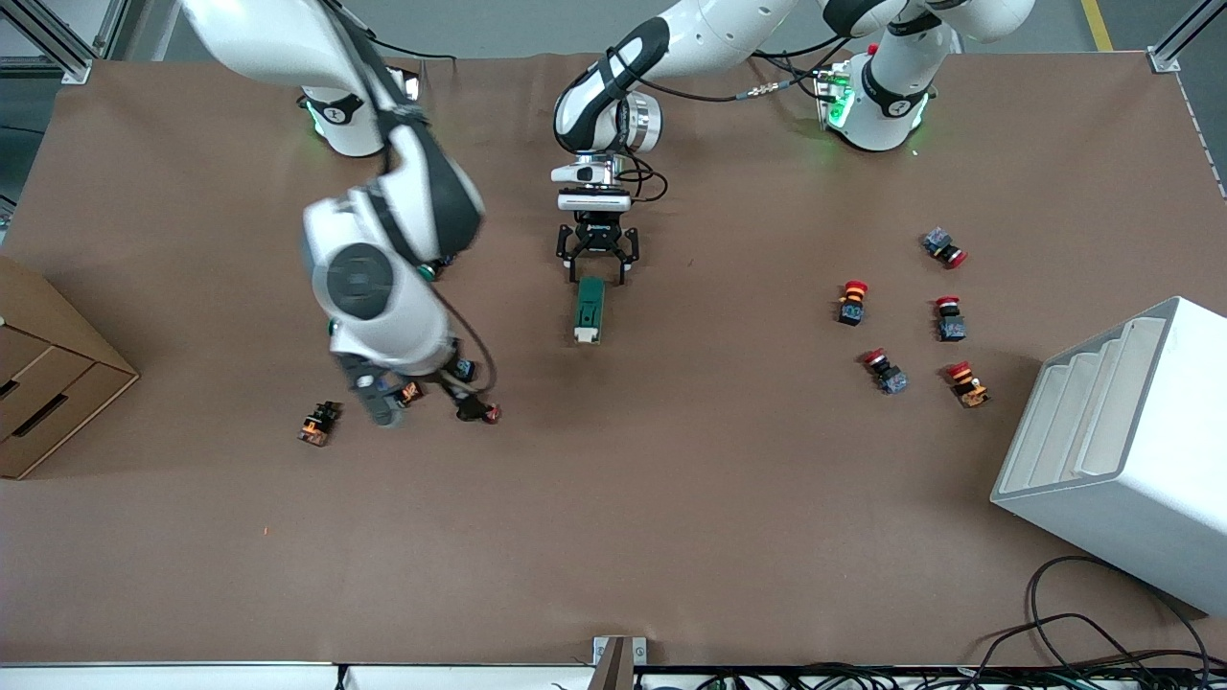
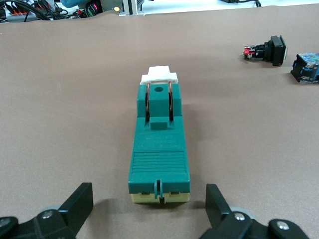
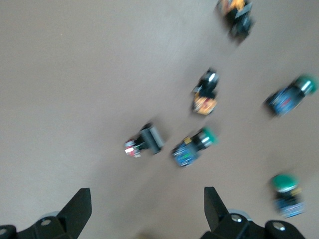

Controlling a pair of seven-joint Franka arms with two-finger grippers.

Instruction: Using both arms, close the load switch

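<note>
The load switch [image 1: 589, 310] is a dark green block lying flat mid-table, with its white lever [image 1: 584, 334] at the end nearer the front camera. It is in the middle of the left wrist view [image 2: 159, 149], lever [image 2: 159, 75] lying low at its end. My left gripper [image 1: 596, 259] is open and low over the table at the switch's end away from the lever, its fingers [image 2: 79, 204] spread wider than that end and not touching it. My right gripper [image 1: 379, 402] is open and empty [image 3: 147, 211], up over a cluster of push buttons toward the right arm's end.
Small push buttons [image 1: 316, 424] [image 1: 479, 412] [image 3: 144, 142] [image 3: 194, 147] lie under the right gripper. Red-capped buttons [image 1: 853, 302] [image 1: 949, 321] lie toward the left arm's end. A white rack [image 1: 1131, 450] and a cardboard drawer box [image 1: 48, 383] stand at the table's ends.
</note>
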